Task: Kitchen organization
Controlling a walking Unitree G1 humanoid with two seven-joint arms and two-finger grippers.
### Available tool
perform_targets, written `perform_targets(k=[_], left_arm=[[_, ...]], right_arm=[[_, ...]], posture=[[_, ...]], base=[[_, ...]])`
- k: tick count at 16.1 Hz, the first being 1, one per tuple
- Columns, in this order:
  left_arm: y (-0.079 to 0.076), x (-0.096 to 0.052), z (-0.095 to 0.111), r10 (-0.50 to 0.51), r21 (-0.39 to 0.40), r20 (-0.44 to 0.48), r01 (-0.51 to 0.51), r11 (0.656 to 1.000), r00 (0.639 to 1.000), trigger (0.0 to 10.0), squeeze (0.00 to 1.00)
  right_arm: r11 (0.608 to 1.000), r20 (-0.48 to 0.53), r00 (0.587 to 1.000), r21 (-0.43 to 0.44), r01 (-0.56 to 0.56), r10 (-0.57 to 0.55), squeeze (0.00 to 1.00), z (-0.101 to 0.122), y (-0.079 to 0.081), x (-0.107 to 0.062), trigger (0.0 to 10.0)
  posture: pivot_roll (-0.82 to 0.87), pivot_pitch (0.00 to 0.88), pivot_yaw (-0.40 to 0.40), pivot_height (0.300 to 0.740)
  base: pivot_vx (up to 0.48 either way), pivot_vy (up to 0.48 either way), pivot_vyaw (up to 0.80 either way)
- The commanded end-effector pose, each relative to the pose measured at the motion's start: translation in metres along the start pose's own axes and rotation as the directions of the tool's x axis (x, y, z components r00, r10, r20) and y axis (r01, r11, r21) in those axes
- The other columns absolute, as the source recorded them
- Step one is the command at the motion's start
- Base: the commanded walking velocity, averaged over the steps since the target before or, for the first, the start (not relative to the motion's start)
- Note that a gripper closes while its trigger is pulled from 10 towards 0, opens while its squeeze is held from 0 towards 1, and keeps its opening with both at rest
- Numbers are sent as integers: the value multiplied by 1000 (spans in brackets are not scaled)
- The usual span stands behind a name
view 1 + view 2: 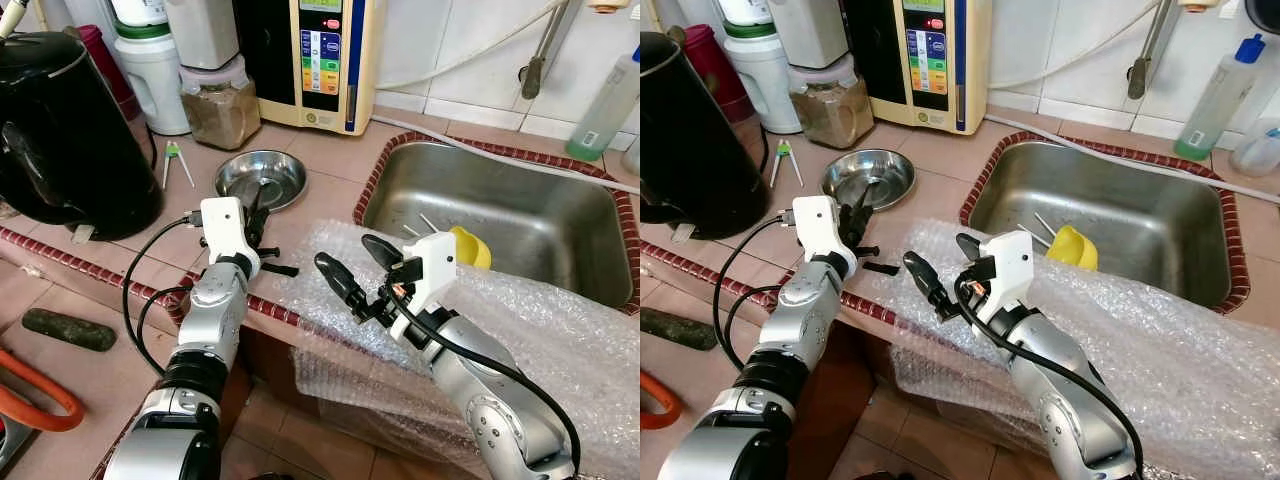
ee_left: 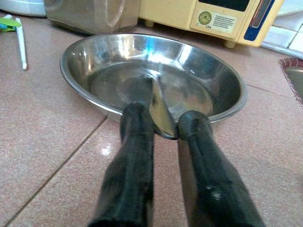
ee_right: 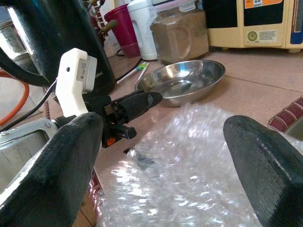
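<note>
Far left on the tiled counter sits the big black kettle (image 1: 65,130), well off to the side of the left pincer. Next, a pair of green-topped tongs (image 1: 174,160) lies flat on the tiles, just beyond and outboard of that pincer. Behind it stand a white jug (image 1: 150,60) and a jar of brown powder (image 1: 220,105).

Now the left gripper (image 2: 163,125): it reaches low over the counter and its two black fingers (image 2: 135,142) sit at the near rim of the steel dish (image 1: 262,176). The fingers are close together with a thin metal utensil caught between them, reaching over the rim into the dish. The dish rests flat on the tiles, straight ahead of the pincer, with the cream water machine (image 1: 320,60) standing beyond it against the wall.

Moving across, the right gripper (image 1: 355,268) hangs above the crinkled bubble wrap (image 1: 520,330) that drapes over the counter edge. Its fingers are spread wide, released, gripping nothing, and pointing across toward the left arm. The wrap lies directly below it.

Past that pincer, the steel sink (image 1: 500,215) is sunk in the counter, a yellow cup (image 1: 470,245) lying inside near the wrap's edge. Far right, a clear bottle (image 1: 605,105) stands by the wall.
</note>
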State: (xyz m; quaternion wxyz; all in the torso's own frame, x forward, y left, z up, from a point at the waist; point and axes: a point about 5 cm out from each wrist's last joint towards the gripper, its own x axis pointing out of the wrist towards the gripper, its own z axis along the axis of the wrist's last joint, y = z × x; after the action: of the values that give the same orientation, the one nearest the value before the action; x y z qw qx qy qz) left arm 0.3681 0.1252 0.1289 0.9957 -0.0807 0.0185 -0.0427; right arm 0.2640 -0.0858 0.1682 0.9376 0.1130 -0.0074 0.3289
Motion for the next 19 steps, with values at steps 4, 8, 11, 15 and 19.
perform_targets(k=[4,8,11,15,19], left_arm=[[3,-8,-2,2,-9,27,-2,1000,1000,0,0],[3,-15,8,-20,26,110,17,1000,994,0,0],[-6,-21,23,-87,58,202,77,995,976,0,0],[-24,-28,40,-224,87,284,207,974,932,0,0],[-36,-31,56,-272,59,331,267,962,904,0,0]], right_arm=[[1000,13,1000,-14,0,0,0,4,0,-1,10000],[1000,19,1000,-17,18,-17,0,4,-4,1,10000],[998,44,997,-16,58,-58,0,7,-9,5,10000],[984,102,979,44,172,-176,0,15,-25,7,10000],[967,129,960,79,242,-250,0,18,-36,8,10000]], posture=[[1,87,51,740],[19,78,49,740],[19,78,49,740],[28,71,49,740],[30,72,54,740]], base=[[0,0,0],[0,0,0],[0,0,0],[0,0,0],[0,0,0]])
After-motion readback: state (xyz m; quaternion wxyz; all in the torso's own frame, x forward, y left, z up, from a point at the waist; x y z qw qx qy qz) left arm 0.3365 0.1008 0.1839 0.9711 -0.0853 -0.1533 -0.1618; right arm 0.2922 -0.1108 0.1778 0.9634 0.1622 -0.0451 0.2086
